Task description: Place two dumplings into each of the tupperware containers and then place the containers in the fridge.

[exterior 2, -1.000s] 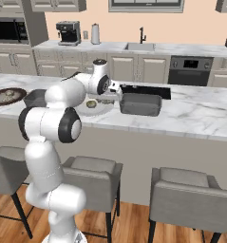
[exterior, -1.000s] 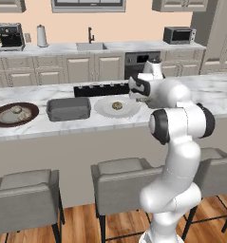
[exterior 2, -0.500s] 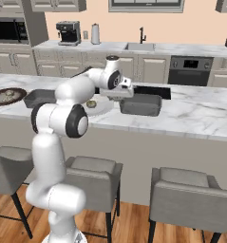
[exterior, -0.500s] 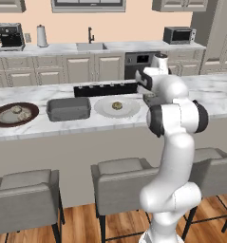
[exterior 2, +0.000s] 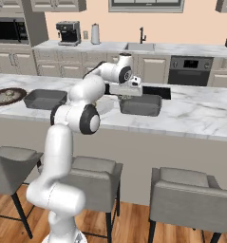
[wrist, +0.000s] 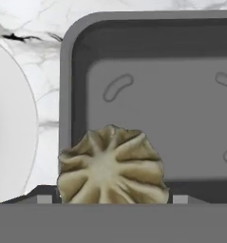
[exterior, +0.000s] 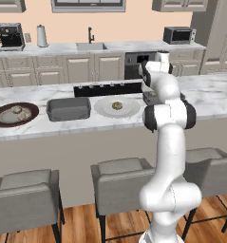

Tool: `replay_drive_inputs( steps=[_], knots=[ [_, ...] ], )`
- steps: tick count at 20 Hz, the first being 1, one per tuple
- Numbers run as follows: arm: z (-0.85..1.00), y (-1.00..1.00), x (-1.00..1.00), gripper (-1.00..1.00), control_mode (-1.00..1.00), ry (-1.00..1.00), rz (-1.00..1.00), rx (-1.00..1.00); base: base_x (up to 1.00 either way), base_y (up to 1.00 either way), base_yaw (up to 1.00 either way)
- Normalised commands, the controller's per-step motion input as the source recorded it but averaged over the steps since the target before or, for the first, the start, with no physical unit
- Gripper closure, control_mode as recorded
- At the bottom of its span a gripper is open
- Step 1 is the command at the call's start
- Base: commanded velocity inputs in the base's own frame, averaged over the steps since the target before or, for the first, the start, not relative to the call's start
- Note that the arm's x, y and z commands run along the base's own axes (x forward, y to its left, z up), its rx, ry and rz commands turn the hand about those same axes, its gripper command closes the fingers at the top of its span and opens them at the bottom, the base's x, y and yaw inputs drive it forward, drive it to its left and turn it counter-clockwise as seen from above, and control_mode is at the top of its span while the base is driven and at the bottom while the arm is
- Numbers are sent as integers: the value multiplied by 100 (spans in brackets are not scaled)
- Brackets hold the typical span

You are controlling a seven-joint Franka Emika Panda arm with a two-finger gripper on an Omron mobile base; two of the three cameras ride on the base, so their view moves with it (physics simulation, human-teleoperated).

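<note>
My gripper hangs over the right tupperware container, shut on a beige pleated dumpling. In the hand view the dumpling sits low over the near-left part of that grey tub, whose floor is bare. The fingertips show on either side of the dumpling. The arm covers most of this container in the left base view. Another dumpling lies on the white plate. Two more dumplings rest on the dark brown plate. The left tupperware container stands between the plates. The fridge is at the top right of the left base view.
A black cooktop strip runs along the island behind the plates. The white plate's rim lies just left of the tub. Three grey stools stand in front of the island. A back counter holds a sink, a coffee machine and a microwave.
The arm has swung right from over the white plate to over the right container, carrying the dumpling. The jaws have kept the same width.
</note>
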Motion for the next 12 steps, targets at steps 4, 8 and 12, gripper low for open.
replay_drive_inputs(
  steps=[4,8,12],
  knots=[
    [-54,-6,1,100,-100,1,0,0,0,0,0],
    [-27,-1,-2,-100,-100,0,0,0,0,0,0],
    [0,-1,-18,-100,-100,0,0,0,0,0,0]
  ],
)
